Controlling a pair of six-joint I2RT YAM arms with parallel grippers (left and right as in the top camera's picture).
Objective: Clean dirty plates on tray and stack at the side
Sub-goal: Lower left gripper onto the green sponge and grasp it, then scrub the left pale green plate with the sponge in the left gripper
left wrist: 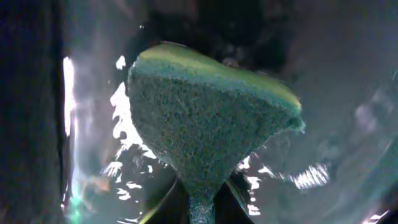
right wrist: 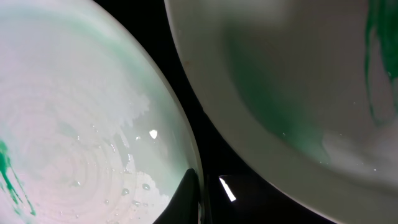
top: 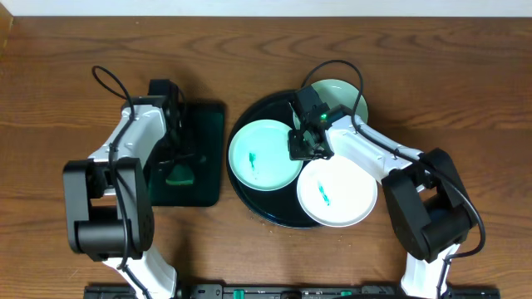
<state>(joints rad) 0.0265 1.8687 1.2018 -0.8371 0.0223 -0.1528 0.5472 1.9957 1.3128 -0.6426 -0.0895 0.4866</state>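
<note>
A brown wooden table fills the overhead view, and on it, right of centre, sits the tray, round, glossy and black, with the three plates lying on it. The left plate is pale mint with a teal smear near its middle, the front plate is whiter, carries its own teal streak and juts over the tray's near right rim, and the rear plate lies at the far side, partly under the right arm's cable and wrist. The right gripper is low over the tray, in the gap where the left and front plates come close together. Its wrist camera shows two wet plate surfaces with a strip of black tray between them and one dark fingertip at a plate's rim; whether the fingers are closed on that rim cannot be told. Just to the left of the black tray lies a dark green rectangular tray. The left gripper is down over it, fingers drawn in on the narrow end of a green sponge, which fans out wide from the pinch above the wet, glinting tray floor.
</note>
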